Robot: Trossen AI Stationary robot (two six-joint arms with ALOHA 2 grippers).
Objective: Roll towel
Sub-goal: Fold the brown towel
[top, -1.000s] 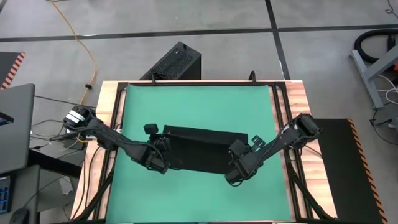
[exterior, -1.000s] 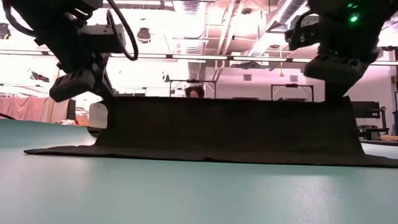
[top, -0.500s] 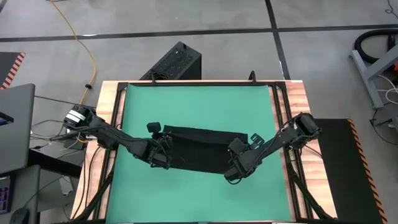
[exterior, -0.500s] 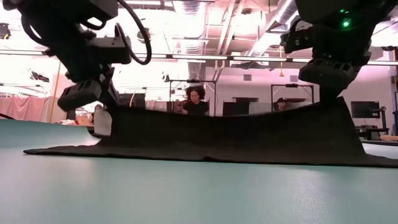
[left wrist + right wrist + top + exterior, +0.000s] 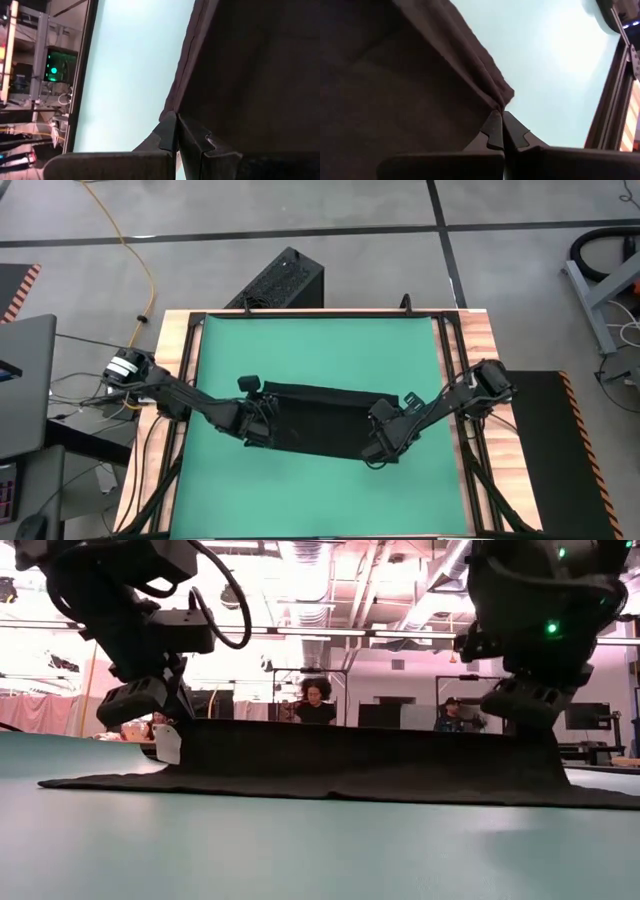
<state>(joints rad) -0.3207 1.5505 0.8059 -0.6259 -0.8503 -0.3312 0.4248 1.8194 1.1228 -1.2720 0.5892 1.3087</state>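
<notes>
I hold the towel (image 5: 320, 420) by both ends, left gripper (image 5: 176, 131) and right gripper (image 5: 502, 127) fingers clamped on its lifted edge, to fold it over itself.

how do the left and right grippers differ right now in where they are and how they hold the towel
The left gripper pinches the towel at its left end, beside the white tag; the right gripper pinches its right end. In the high view the left gripper sits farther from the table's near edge than the right gripper. Both are shut on an edge lifted off the green mat.
</notes>
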